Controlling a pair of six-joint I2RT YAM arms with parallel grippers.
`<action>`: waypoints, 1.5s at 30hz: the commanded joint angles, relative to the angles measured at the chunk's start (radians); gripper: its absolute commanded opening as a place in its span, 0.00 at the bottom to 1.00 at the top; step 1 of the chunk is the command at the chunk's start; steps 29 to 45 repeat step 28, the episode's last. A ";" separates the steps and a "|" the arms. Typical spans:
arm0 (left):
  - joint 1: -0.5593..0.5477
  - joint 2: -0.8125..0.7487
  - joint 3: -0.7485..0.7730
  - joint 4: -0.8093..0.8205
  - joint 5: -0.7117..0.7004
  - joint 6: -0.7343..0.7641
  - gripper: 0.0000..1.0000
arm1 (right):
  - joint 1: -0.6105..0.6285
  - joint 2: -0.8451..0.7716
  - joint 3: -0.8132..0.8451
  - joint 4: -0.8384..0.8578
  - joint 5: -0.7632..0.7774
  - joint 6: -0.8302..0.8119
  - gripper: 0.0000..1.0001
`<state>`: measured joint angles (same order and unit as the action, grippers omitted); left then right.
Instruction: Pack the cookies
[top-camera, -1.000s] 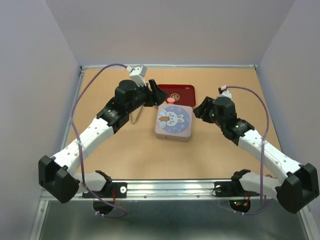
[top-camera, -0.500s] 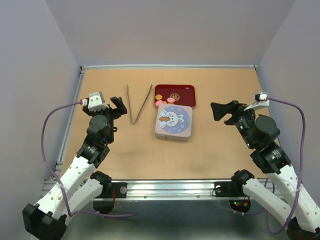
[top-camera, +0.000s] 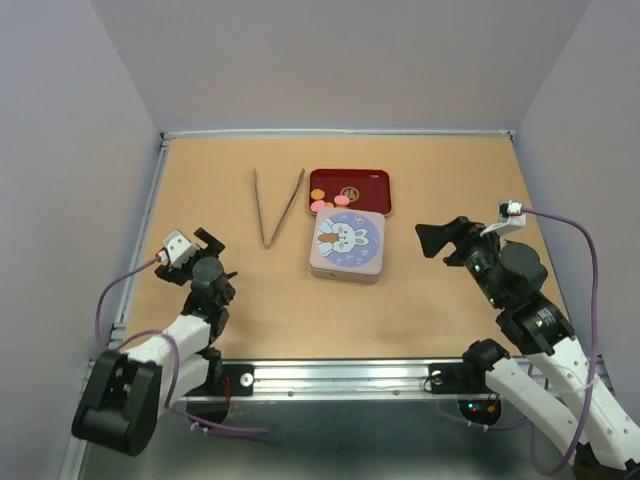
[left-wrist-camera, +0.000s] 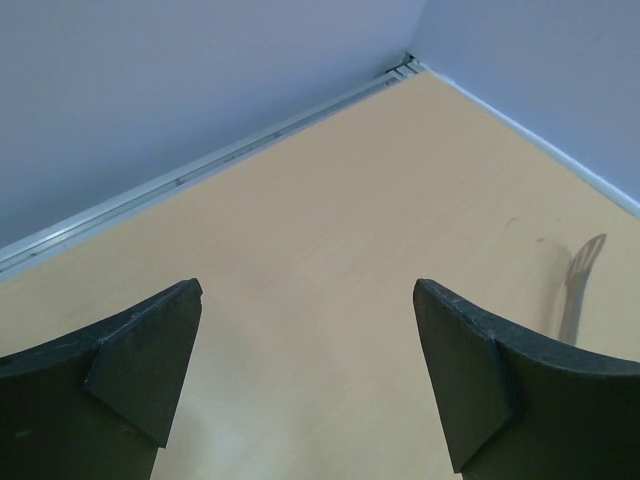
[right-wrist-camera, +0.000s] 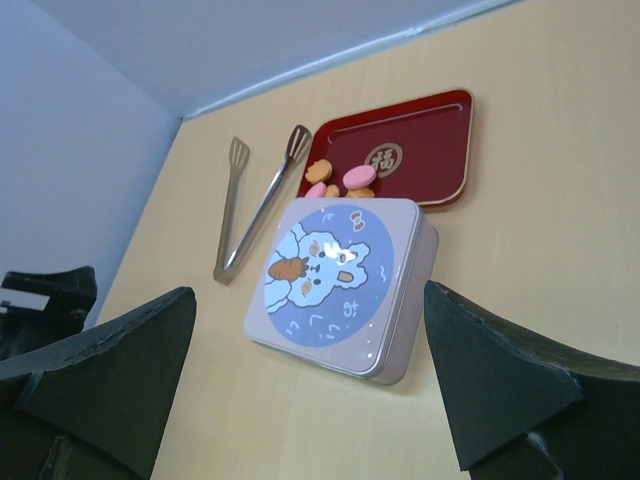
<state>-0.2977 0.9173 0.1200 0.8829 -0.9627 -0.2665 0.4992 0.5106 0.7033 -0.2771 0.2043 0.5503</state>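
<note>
The cookies (top-camera: 326, 201), orange and pink, lie in the near left corner of the dark red tray (top-camera: 365, 180); they also show in the right wrist view (right-wrist-camera: 340, 180). A closed square tin (top-camera: 347, 246) with a rabbit lid stands just in front of the tray, also in the right wrist view (right-wrist-camera: 345, 285). My left gripper (top-camera: 210, 243) is open and empty, low at the near left, over bare table (left-wrist-camera: 308, 300). My right gripper (top-camera: 433, 240) is open and empty, right of the tin and pointing at it (right-wrist-camera: 309, 293).
Metal tongs (top-camera: 276, 206) lie open on the table left of the tray, also in the right wrist view (right-wrist-camera: 250, 205); one tip shows in the left wrist view (left-wrist-camera: 583, 265). Walls close the table at the back and sides.
The left arm has pulled back from the tin and tray towards the near edge, and the right one has moved up and slightly right. The tongs and the cookies in the tray have come into view.
</note>
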 joint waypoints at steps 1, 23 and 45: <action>0.018 0.150 0.007 0.404 -0.039 0.109 0.99 | 0.007 0.028 -0.022 0.021 -0.074 0.026 1.00; 0.111 0.552 0.055 0.827 0.460 0.374 0.99 | 0.006 -0.018 -0.030 -0.008 -0.083 0.025 1.00; 0.112 0.565 0.064 0.825 0.458 0.377 0.99 | 0.006 -0.006 -0.002 -0.008 0.024 -0.004 1.00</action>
